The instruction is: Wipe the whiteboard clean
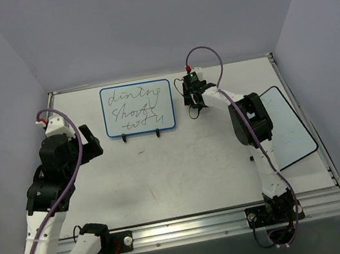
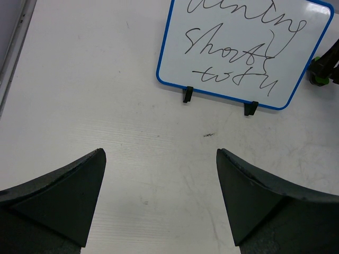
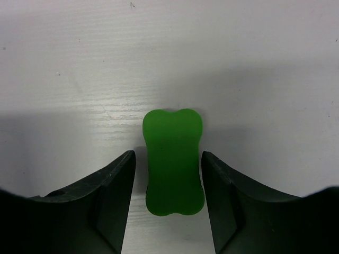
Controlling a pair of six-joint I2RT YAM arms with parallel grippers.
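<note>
Straddling green eraser (image 3: 173, 161), right hand (image 3: 168, 156) narrowed, grip unclear; left hand (image 2: 160, 153) wide, empty; whiteboard (image 1: 137, 109) headed "dining".

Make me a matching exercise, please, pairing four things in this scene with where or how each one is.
Things:
1. small blue-framed rectangular whiteboard
2. green bone-shaped block
3. larger black-framed white board
4. left gripper

Places or states:
A. wide open, nothing between its fingers
B. lying near the right edge of the table
C. on the table, between the fingers of the right gripper
D. at the far side, with black handwriting on its face

Pairs: 1-D, 2-C, 3-B, 4-A.
</note>
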